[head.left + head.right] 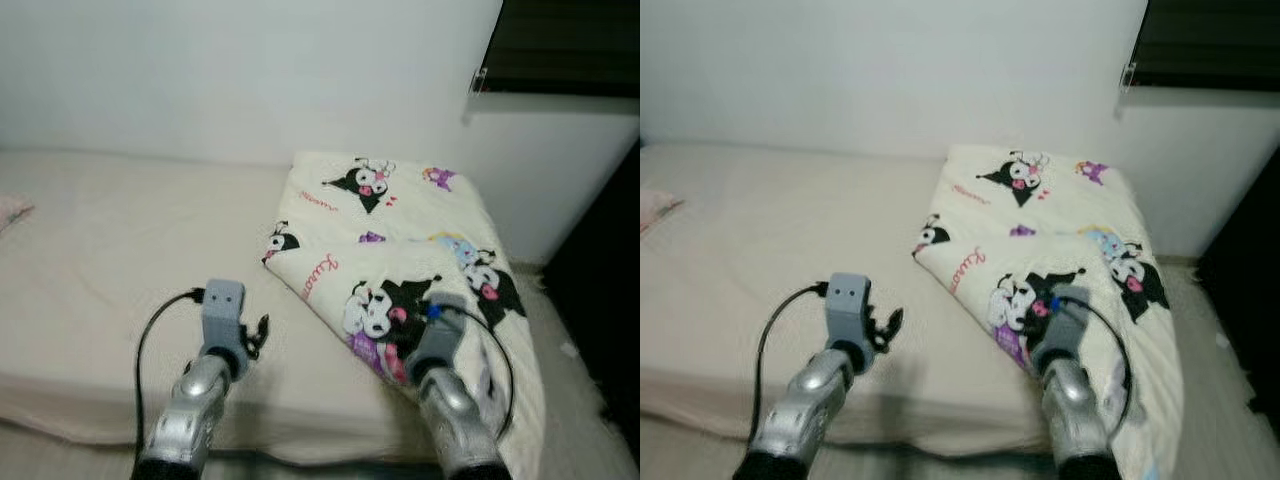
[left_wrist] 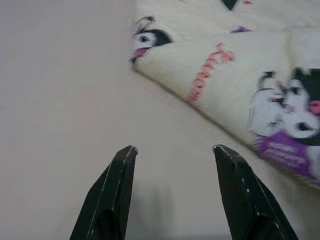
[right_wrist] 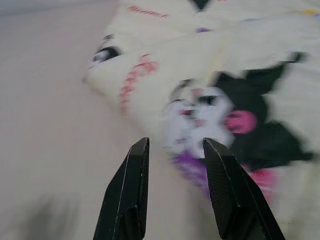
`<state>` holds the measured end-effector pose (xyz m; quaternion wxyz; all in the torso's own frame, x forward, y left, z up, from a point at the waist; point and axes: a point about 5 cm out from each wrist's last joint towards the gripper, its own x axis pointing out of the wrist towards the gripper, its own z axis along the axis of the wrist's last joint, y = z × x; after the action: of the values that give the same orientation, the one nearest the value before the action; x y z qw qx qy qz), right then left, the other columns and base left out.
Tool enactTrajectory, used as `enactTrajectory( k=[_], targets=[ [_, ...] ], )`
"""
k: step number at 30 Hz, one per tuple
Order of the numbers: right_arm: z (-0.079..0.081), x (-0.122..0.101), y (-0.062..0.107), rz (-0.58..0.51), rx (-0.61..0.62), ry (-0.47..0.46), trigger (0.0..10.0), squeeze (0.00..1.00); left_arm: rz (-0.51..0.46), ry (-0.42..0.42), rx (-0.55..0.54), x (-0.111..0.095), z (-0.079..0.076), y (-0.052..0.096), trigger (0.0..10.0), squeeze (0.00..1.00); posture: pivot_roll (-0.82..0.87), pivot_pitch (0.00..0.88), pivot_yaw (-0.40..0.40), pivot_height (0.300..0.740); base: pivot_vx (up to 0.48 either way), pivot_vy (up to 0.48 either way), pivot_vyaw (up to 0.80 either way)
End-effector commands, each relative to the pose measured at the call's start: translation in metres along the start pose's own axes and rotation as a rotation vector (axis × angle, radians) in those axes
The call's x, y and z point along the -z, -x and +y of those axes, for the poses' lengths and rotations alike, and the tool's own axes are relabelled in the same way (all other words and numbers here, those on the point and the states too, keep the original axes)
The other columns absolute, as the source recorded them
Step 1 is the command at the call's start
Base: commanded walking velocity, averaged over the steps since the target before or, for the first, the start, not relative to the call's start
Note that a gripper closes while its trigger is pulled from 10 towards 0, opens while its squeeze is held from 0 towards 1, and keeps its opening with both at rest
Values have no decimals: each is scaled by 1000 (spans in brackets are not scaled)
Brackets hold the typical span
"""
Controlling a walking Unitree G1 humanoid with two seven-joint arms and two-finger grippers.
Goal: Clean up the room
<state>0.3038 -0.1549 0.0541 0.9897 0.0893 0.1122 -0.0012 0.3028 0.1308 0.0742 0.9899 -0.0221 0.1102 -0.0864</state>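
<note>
One bed (image 1: 110,250) takes most of the head views: bare beige sheet from the left edge across to centre, white wall behind, near edge running along the lower frame.

Blanket (image 1: 400,250), cream with black-and-pink cartoon print, lies folded over on the right half of the bed. Its upper end sits right of centre near the wall; its lower end drapes off the bed's near right corner toward the floor at lower right. A folded edge runs diagonally from frame centre down to the right.

Dark window blind (image 1: 570,45), upper right corner. A pale pink corner of something at the far left edge; too little visible to identify.

Left gripper (image 2: 172,150): fingers parted, nothing between them, over bare sheet lower left of centre, near the blanket's folded edge but apart from it.

Right gripper (image 3: 172,145): fingers also parted, nothing held, right at the printed fold at lower centre-right. Cannot tell whether the tips touch cloth; this wrist view is blurred.

Handling, as judgement: blanket looks soft, limp and fairly thick, light for its bulk. It will sag and slide, not lift as one piece. Best hold is probably a pinch on the diagonal folded edge or a corner, one gripper each, well apart. The hanging portion may drag the rest off the bed.

Containers: none seen.
</note>
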Motion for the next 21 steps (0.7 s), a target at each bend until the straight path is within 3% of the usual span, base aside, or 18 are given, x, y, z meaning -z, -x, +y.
enactTrajectory(
  k=[1, 10, 21],
  targets=[
    [-6, -2, 0, -4, 32, 5, 10000, 0, 5, -20, -20, 3, 5, 2, 10000, 0, 7, 26, -28, 740, 0, 0, 0],
    [-19, -7, 1, -41, 117, 37, 10000, 0, 11, -6, -41, 8, 11, 6, 10000, 0, 5, 31, -28, 725, 0, 0, 0],
    [-23, -14, 0, -70, 144, 76, 10000, 0, -4, 15, -45, 8, 13, 8, 10000, 0, -5, 24, -38, 690, 0, 0, 0]
  ],
)
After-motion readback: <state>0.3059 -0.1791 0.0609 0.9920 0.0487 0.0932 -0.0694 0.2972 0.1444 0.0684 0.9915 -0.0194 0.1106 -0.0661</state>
